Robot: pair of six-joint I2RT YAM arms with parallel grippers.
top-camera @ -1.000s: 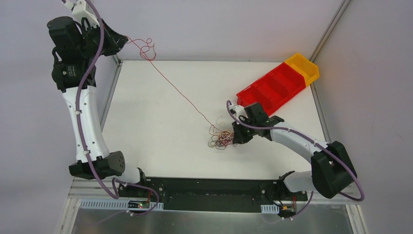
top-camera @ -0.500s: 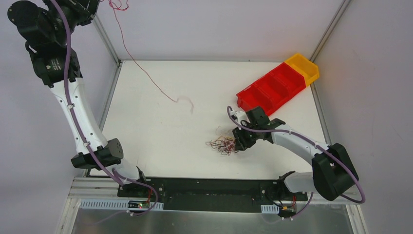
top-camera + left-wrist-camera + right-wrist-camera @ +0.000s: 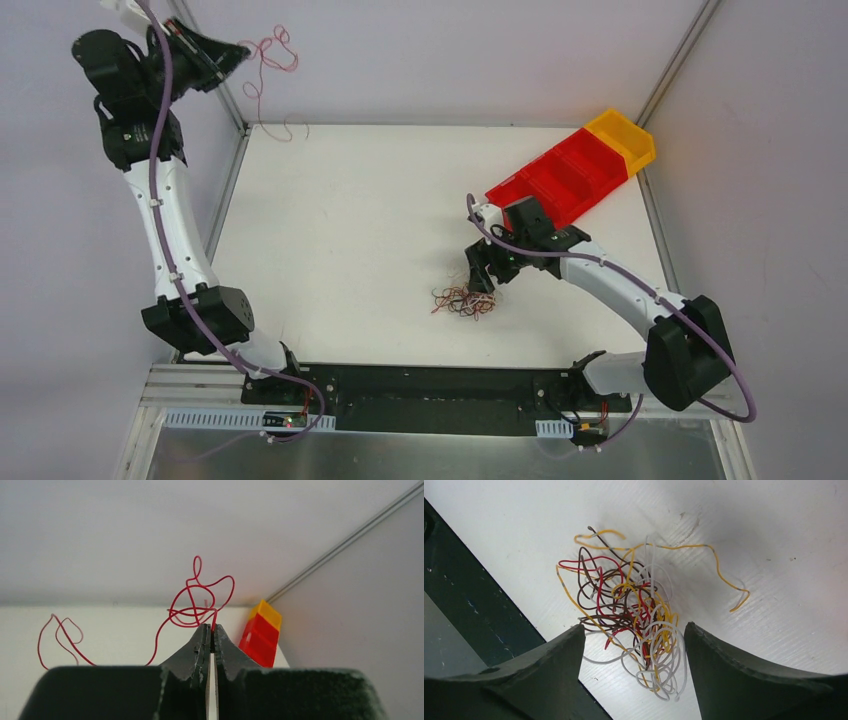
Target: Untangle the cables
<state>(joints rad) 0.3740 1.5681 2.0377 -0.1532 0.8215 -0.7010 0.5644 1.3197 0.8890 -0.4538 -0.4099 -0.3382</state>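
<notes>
Pinching a thin curly red wire in the left gripper, high and clear for separation, with the right gripper spread wide over the multicoloured wire tangle.

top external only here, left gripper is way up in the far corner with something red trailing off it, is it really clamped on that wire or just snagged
Observer: Clamped. The left wrist view shows the left gripper shut, with the red wire pinched right at its tips and curly loops standing beyond them.
Operator: ok and over by the pile, is the other arm holding any of it
Observer: No. The right wrist view shows the right gripper open, one finger on either side of the tangle, which lies on the table. The white loops sit between the fingers, and nothing is pinched.
</notes>
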